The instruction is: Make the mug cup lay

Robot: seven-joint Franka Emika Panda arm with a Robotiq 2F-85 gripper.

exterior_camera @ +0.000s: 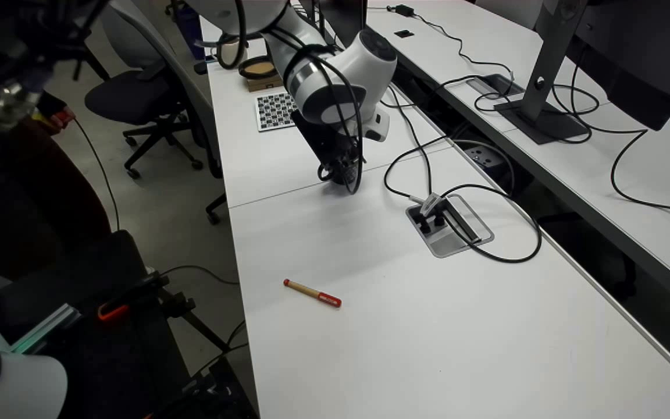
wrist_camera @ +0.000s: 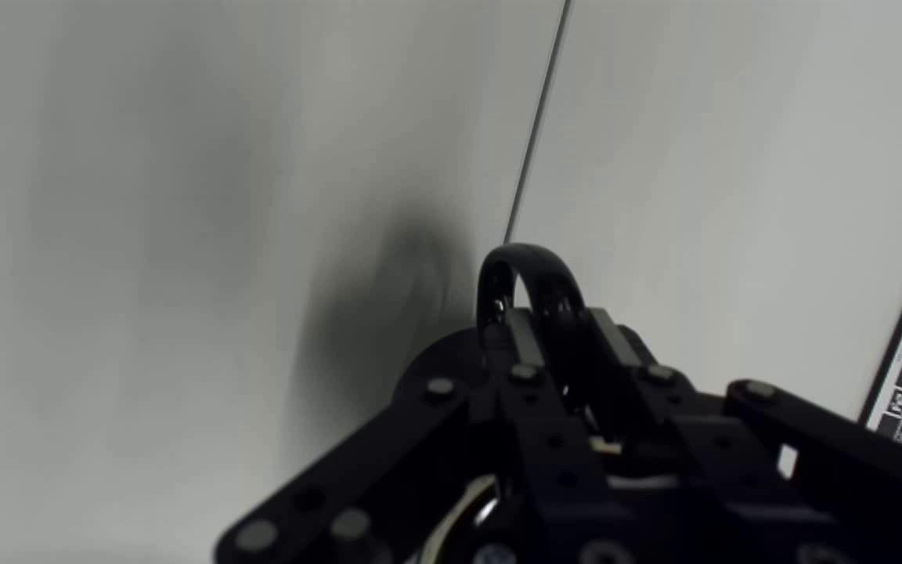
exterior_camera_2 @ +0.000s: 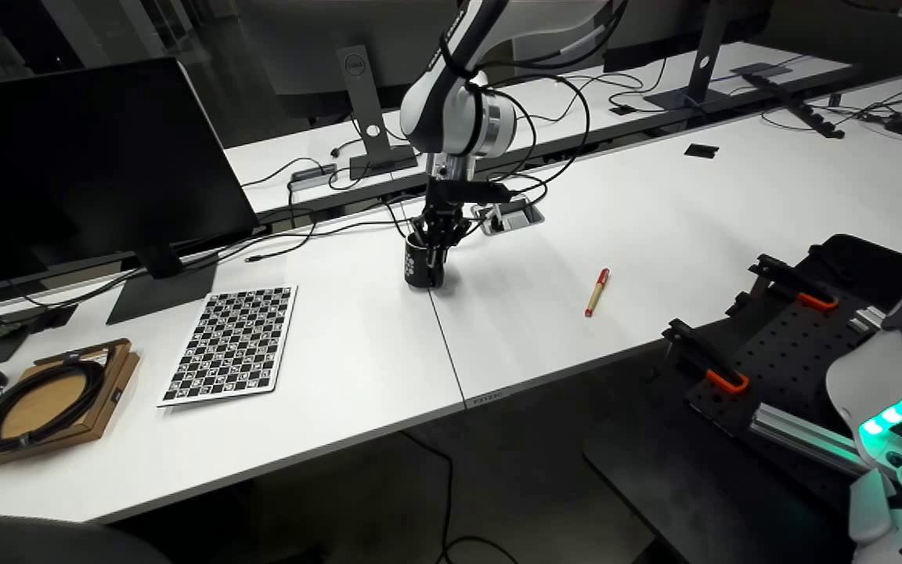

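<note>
- The white table (exterior_camera_2: 361, 360) is long and flat, with a thin seam (exterior_camera_2: 446, 345) running across it.
- The robot arm (exterior_camera_2: 427, 117) enters from the top edge in both exterior views, reaches out over the table and bends at the wrist, so that its last section drops steeply toward the tabletop.
- The checkered board (exterior_camera_2: 236, 341) lies on the table, apart from the arm.
- The gripper (wrist_camera: 563, 337), at the arm's end, points down. In the wrist view its two pads (wrist_camera: 614, 338) sit close together, one on each side of a loop handle (wrist_camera: 549, 278), pinching it.
- The black mug (exterior_camera_2: 418, 270) stands upright at the seam, right under the gripper, which partly hides its rim; the handle sticks out past the pads.
- The pen (exterior_camera_2: 597, 294), red at both ends, lies on the table, well apart from the mug.
</note>
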